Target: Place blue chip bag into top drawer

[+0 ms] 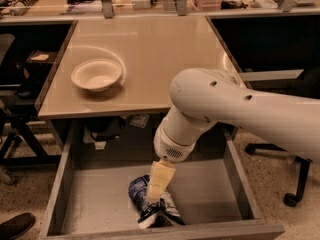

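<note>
The blue chip bag (pixel 136 190) is wrinkly, dark blue with white patches. It sits low inside the open top drawer (pixel 212 194), near the middle of the front wall. My gripper (pixel 153 204) reaches down from the big white arm (pixel 215 109) into the drawer and is open at the bag. Its cream finger (pixel 161 180) lies across the bag's top. The bag's lower edge is at or on the drawer's grey bottom; I cannot tell if it touches.
A cream round bowl (pixel 96 75) stands on the beige table (pixel 165 44) at the left. Desks with clutter line the back. An office chair base (pixel 292 184) is on the right, and a shoe (pixel 15 225) is at the bottom left.
</note>
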`<state>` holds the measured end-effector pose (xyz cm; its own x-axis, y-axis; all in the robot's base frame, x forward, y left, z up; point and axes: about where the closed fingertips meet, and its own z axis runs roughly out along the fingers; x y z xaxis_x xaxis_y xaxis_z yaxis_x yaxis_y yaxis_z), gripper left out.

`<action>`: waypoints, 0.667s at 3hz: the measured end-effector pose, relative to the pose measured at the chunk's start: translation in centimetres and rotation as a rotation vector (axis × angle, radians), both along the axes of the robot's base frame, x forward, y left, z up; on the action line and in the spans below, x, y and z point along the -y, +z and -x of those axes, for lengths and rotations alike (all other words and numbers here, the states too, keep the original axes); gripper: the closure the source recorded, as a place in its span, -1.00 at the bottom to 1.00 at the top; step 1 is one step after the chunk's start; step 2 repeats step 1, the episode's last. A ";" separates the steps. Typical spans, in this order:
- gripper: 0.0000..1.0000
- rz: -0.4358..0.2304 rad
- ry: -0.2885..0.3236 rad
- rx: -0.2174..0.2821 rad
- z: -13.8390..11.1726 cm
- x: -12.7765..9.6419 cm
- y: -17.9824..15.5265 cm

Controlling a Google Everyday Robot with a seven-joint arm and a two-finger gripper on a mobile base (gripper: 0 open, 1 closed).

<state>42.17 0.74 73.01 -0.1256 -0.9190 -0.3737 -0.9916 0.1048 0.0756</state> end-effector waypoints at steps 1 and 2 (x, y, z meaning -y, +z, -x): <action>-1.00 0.000 0.000 0.000 0.0 0.0 0.0; -1.00 0.000 0.000 0.000 0.0 0.0 0.0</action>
